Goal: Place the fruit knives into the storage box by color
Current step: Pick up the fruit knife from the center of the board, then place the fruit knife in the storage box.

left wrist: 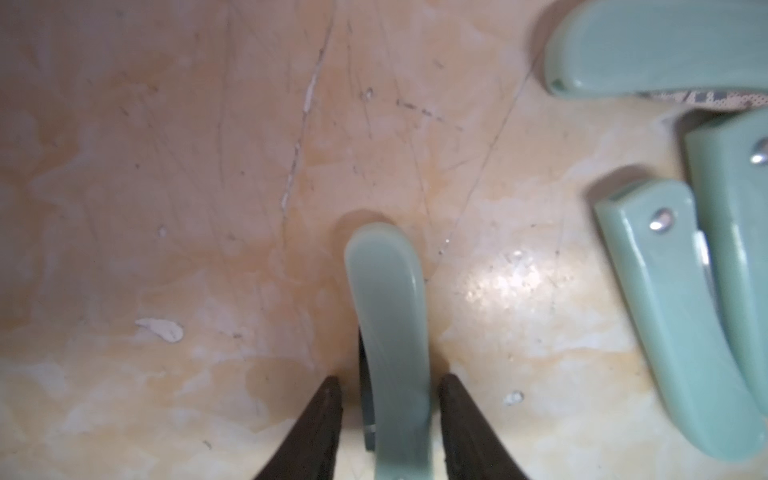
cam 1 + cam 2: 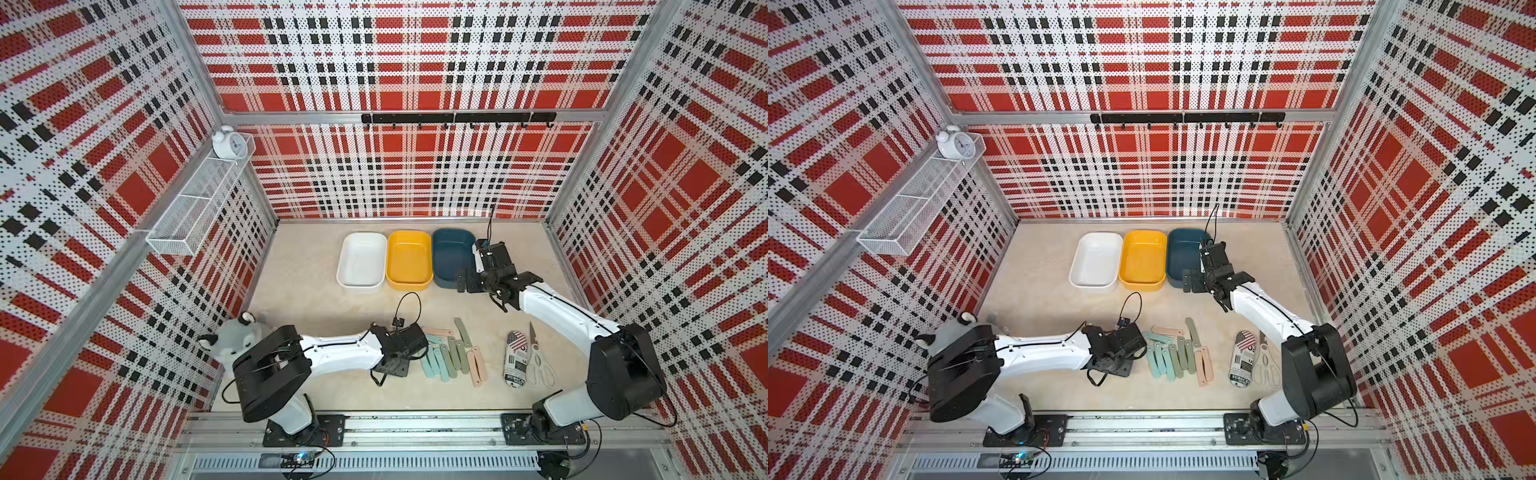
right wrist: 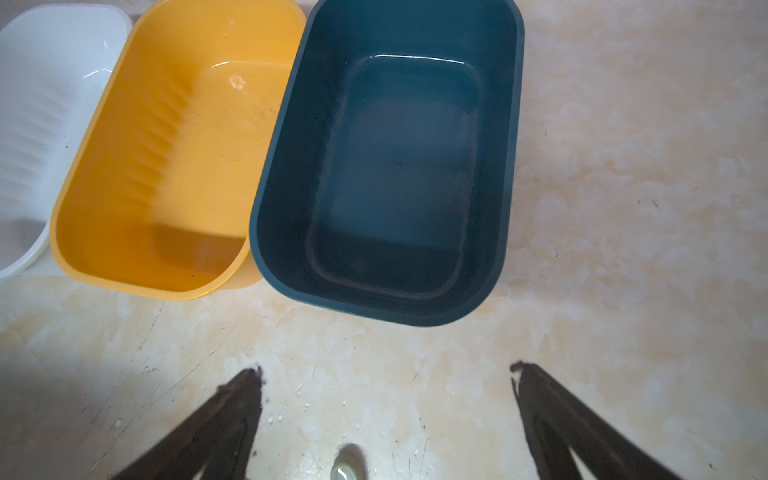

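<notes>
The fruit knives (image 2: pixel 451 353) lie in a loose row on the table's front middle in both top views: mint-teal ones (image 2: pixel 432 365) on the left, sage green (image 2: pixel 457 353) in the middle, peach-pink (image 2: pixel 476 368) on the right. My left gripper (image 1: pixel 390 380) hangs over the row's left end. Its jaws straddle one mint-teal knife (image 1: pixel 386 311) with slim gaps on both sides. More teal knives (image 1: pixel 673 316) lie beside it. Three storage boxes stand at the back: white (image 2: pixel 358 286), yellow (image 2: pixel 409 286), dark blue (image 3: pixel 374 309). My right gripper (image 3: pixel 384 368) is wide open over bare table before the blue box.
White-handled scissors (image 2: pixel 538 361) and a newspaper-print cylinder (image 2: pixel 515 357) lie right of the knives, close to the right arm. A plush toy (image 2: pixel 237 336) sits behind the left arm. A wire basket (image 2: pixel 195 212) with an alarm clock (image 2: pixel 228 143) hangs on the left wall.
</notes>
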You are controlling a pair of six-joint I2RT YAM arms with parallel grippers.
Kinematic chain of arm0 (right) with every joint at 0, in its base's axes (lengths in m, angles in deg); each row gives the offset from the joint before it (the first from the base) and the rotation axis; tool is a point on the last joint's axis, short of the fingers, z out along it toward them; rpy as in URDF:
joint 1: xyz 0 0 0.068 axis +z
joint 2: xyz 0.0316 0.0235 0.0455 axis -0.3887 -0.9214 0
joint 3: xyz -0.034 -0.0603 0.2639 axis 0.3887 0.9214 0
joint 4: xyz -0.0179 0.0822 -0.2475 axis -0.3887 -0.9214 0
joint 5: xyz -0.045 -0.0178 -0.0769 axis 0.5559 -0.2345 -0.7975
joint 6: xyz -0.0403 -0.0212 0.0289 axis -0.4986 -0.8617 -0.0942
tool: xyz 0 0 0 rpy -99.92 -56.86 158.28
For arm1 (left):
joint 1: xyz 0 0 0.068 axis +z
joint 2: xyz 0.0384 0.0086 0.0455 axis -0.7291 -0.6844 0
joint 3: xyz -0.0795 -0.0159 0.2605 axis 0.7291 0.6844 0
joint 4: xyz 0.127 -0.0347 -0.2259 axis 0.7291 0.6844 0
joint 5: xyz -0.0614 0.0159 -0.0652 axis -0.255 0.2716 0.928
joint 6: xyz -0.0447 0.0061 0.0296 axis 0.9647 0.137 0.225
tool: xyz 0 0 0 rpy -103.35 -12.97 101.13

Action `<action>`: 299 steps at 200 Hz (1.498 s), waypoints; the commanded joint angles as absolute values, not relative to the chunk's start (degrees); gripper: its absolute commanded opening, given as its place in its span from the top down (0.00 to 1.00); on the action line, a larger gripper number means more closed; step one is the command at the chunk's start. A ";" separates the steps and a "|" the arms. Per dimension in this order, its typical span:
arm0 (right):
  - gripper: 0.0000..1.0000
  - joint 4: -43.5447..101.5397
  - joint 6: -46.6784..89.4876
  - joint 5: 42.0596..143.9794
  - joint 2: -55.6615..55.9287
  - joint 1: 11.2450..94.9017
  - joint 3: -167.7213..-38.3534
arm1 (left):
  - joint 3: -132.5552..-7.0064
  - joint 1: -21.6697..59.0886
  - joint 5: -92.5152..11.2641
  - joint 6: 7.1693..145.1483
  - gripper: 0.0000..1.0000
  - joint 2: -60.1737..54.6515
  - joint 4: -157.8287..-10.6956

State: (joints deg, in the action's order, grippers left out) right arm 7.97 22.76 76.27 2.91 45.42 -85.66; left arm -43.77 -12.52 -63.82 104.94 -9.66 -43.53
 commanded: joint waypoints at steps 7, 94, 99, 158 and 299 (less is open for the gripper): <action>0.00 7.94 22.92 75.99 2.87 45.86 -86.93 | -44.05 -11.53 -64.64 104.03 0.67 -10.31 -40.63; 0.00 7.75 22.91 76.20 2.34 45.93 -87.94 | -47.33 -10.30 -70.08 103.07 0.73 -9.36 -37.38; 0.00 7.75 22.91 76.19 2.40 45.96 -88.00 | -47.88 -10.12 -70.52 102.98 0.73 -9.33 -37.13; 0.00 7.03 22.66 74.93 1.50 47.91 -89.51 | -54.38 -5.47 -74.58 99.42 0.74 -9.13 -35.96; 0.00 6.82 22.92 73.16 -2.62 56.10 -94.97 | -96.12 23.58 -78.09 75.68 0.73 -35.63 -34.29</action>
